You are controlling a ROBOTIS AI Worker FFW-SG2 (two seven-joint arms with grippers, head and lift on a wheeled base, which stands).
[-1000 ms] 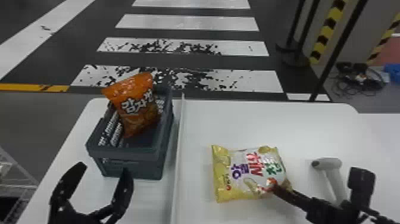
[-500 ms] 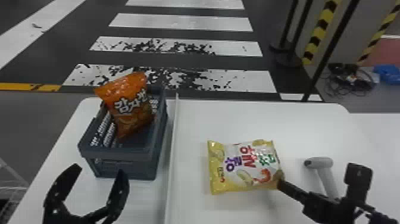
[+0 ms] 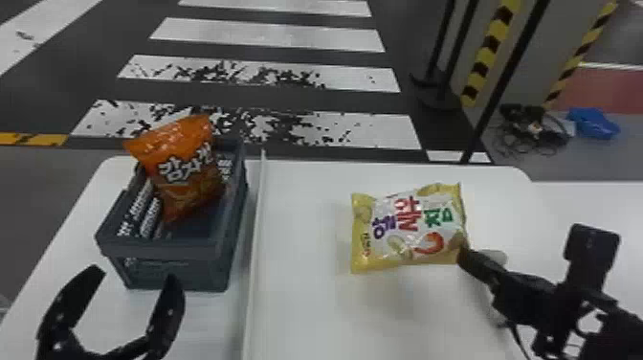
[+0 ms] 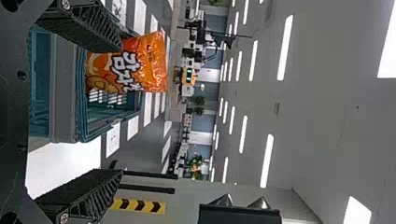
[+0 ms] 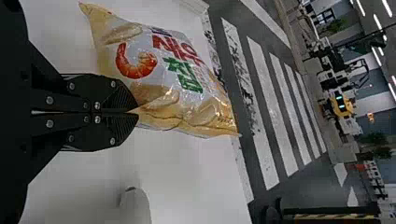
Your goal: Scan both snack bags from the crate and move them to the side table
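With our right gripper (image 3: 461,254) we pinch the yellow bag (image 3: 406,230) by 1 edge, its 2 fingers closed on the film, and hold it over the white table (image 3: 301,311). The bag is puffed and glossy, with a white middle, purple, red and green lettering and 1 red shrimp. Our left gripper (image 3: 138,274) is wide open, near the crate (image 3: 162,249). There we see the orange bag (image 3: 182,167), shiny, plump and white-lettered, leaning inside, its top above the rim.
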